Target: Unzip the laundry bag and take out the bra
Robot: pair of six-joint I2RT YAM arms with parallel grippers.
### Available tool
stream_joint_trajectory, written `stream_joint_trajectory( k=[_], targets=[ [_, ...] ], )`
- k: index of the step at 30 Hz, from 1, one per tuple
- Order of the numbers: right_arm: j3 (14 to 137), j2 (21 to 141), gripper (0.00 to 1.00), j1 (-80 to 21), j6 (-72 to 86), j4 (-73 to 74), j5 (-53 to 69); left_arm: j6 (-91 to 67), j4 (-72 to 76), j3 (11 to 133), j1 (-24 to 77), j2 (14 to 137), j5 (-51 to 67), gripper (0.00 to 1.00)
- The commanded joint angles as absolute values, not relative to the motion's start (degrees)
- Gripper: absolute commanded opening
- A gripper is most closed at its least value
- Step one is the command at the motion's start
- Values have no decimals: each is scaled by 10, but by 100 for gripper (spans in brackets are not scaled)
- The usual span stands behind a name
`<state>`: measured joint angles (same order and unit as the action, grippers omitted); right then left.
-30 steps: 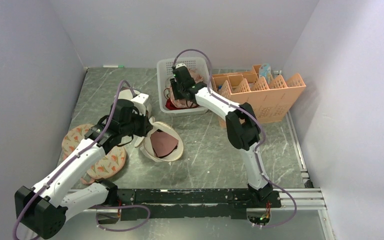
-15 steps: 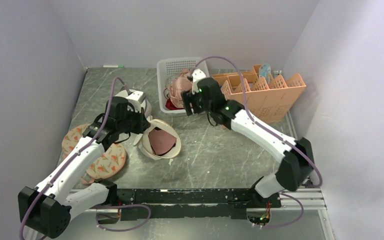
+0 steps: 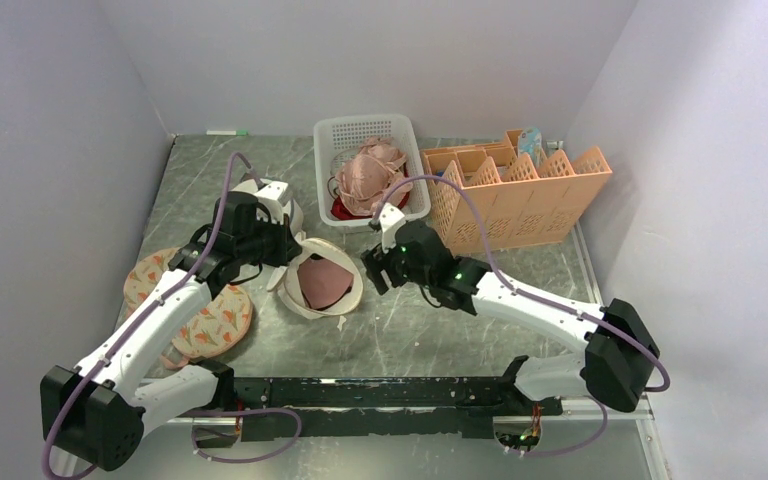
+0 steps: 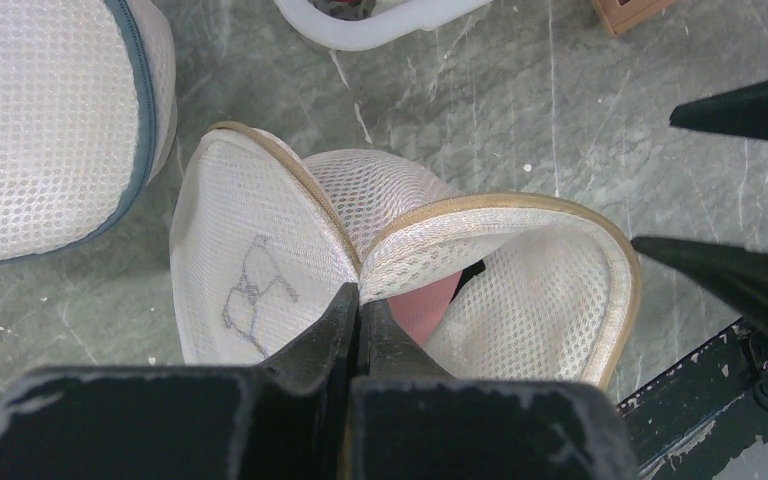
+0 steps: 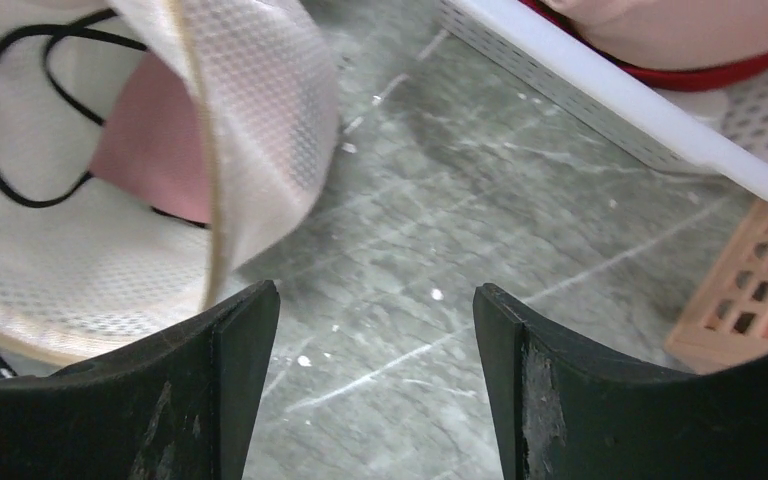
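The laundry bag (image 3: 345, 300) lies unzipped and open at mid-table. Its lid, printed with a bra outline (image 4: 250, 290), is folded up to the left. A pink bra with black straps lies inside it, in the top view (image 3: 322, 283), the left wrist view (image 4: 425, 308) and the right wrist view (image 5: 155, 140). My left gripper (image 3: 285, 250) is shut on the bag's rim where lid and base meet (image 4: 358, 292). My right gripper (image 3: 372, 270) is open and empty just right of the bag's rim (image 5: 200, 150), well above the table (image 5: 375, 292).
A white basket (image 3: 319, 160) holding pink and red bras stands at the back. An orange slotted organizer (image 3: 520, 190) stands at the back right. A whiter round bag (image 3: 278, 198) (image 4: 50, 120) sits behind the left gripper. A floral pouch (image 3: 185, 305) lies at the left.
My right gripper has come back from over the white basket, forward and slightly up to just right of the open bag, jaws open. My left gripper has kept its hold on the bag's rim.
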<state>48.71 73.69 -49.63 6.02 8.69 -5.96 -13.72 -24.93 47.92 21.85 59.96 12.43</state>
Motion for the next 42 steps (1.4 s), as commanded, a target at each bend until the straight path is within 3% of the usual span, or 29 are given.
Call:
stream_joint_trajectory(
  k=[1,7,14,22,34,42],
  targets=[
    [489,732,72,-535,68,-11,-72,-133,-219,473,213,598,143,7],
    [492,732,71,-574,103,-73,-12,-134,-220,475,213,602,138,7],
    [403,733,65,-612,169,-161,23,-131,-217,473,213,593,137,7],
    [387,782,58,-635,207,-197,-53,-128,-202,467,213,577,178,7],
    [389,884,56,-650,214,-242,-161,-124,-178,457,214,542,232,7],
    [366,865,51,-650,226,-235,-185,-121,-182,460,214,552,231,7]
  ],
)
